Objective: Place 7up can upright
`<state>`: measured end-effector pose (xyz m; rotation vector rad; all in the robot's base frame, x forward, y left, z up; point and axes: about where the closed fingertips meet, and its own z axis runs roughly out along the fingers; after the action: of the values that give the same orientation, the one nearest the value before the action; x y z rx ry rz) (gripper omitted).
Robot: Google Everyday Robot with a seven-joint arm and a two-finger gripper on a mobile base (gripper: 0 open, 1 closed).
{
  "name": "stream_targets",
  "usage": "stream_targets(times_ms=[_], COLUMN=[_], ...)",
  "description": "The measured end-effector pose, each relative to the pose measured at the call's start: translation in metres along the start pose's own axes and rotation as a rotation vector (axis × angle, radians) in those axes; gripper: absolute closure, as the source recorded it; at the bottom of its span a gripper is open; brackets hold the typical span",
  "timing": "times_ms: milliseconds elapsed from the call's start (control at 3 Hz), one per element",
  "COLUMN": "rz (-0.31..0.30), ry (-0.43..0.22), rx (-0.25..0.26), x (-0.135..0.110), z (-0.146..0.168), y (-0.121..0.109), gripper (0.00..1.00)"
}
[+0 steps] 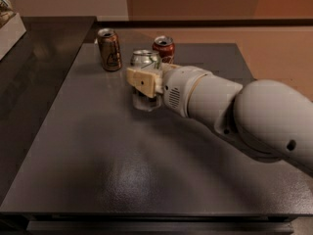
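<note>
- Looking through the camera view, you are seeing the gripper (142, 80) hanging over the far half of the dark counter (122, 175). It is sitting nearer the far edge than the near one, roughly midway between the left and right edges.
- Its cream fingers (143, 81) are pinching the 7up can (145, 58) around the middle. One finger is lying across the side facing you and hiding most of the label.
- The 7up can is held upright, its silver top showing above that finger and its base showing below it. The base is clear of the counter surface.
- The white arm (234, 111) is reaching in from the right edge, sloping across the counter towards the can.
- A brown-gold can (109, 50) is standing upright near the far left corner, apart from the 7up can.
- A red can (164, 47) is standing upright close to the far edge, just behind and to the right of the 7up can. You cannot tell whether the two are touching.
</note>
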<state>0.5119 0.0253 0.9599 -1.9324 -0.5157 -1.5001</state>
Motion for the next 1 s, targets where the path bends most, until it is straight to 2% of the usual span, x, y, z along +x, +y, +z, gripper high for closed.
stream_targets(times_ms=[333,1000], rz=[-0.058,-0.123], ry=[0.065,0.146], rx=[0.015,0.045], x=[-0.010,-0.028], z=[-0.001,-0.004], y=[0.003,0.005], gripper=[1.00,1.00])
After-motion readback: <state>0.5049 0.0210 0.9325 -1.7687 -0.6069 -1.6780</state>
